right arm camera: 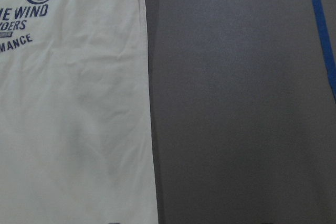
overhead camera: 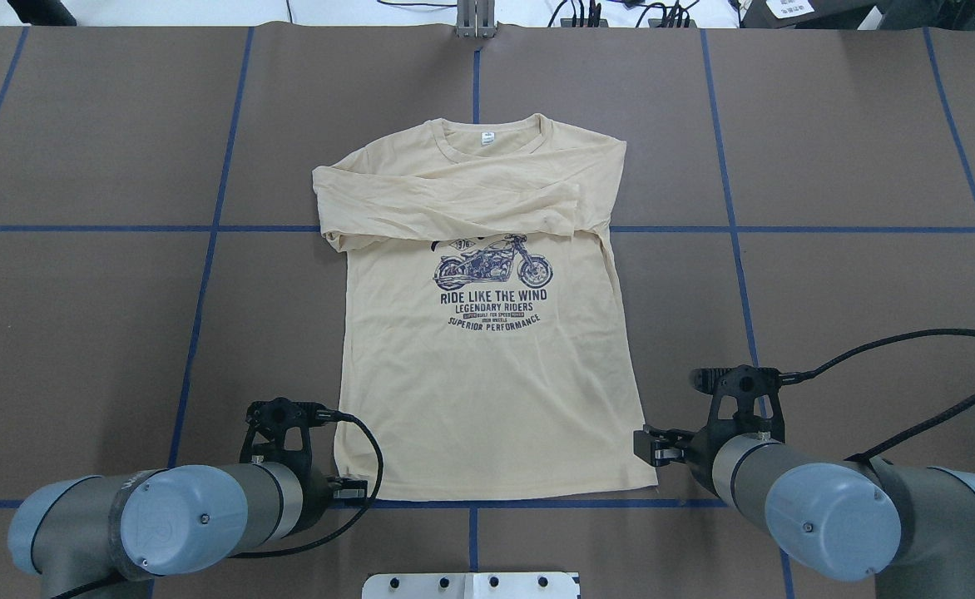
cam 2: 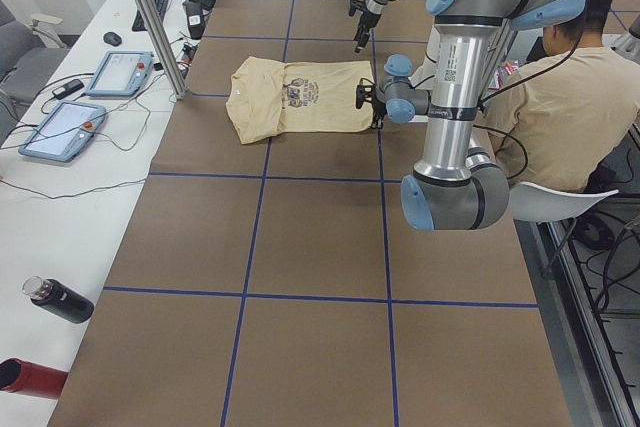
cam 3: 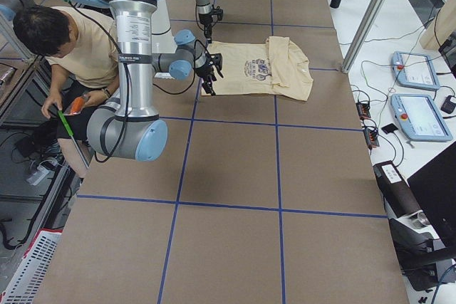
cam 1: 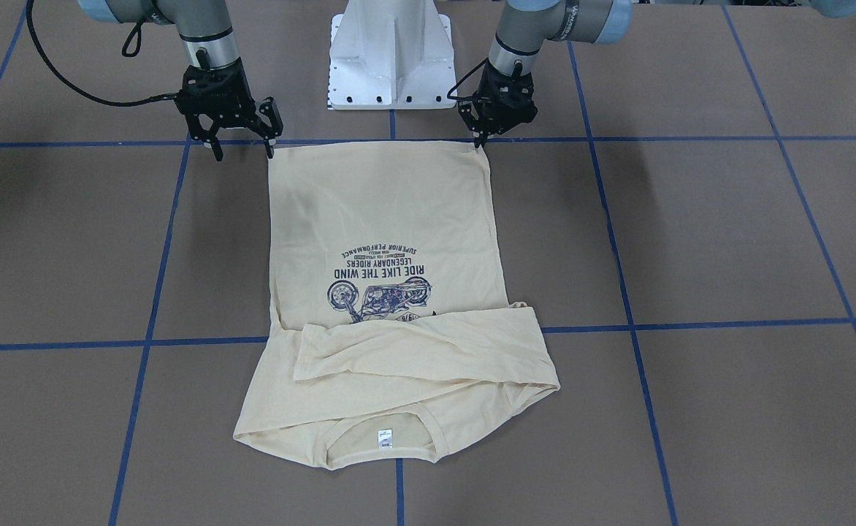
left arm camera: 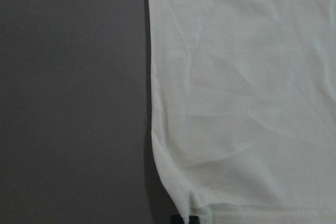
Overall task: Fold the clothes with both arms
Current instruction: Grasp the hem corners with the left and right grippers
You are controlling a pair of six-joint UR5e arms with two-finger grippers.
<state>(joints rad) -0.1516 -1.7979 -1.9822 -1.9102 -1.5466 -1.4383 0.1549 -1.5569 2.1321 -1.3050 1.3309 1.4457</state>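
shirt [cam 1: 384, 212] hem along blue tape line [cam 1: 618, 139] | L tool [cam 1: 481, 139] narrow at hem corner | R tool [cam 1: 244, 150] wide, beside other corner

The left arm [overhead camera: 238, 499] and right arm [overhead camera: 745, 474] are grey metal tubes with light blue joint caps [overhead camera: 828, 520], thin black cables [overhead camera: 937, 332], a black left gripper [cam 1: 481, 141] and right gripper [cam 1: 244, 148], flanking a white, screw-dotted pedestal [cam 1: 390, 51].

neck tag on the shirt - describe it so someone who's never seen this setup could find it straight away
On the brown table with blue tape lines lies one cream shirt, printed side up. In the overhead view, at its top edge inside the ribbed collar, sits the neck tag: a small white rectangle, the only white patch on the shirt.
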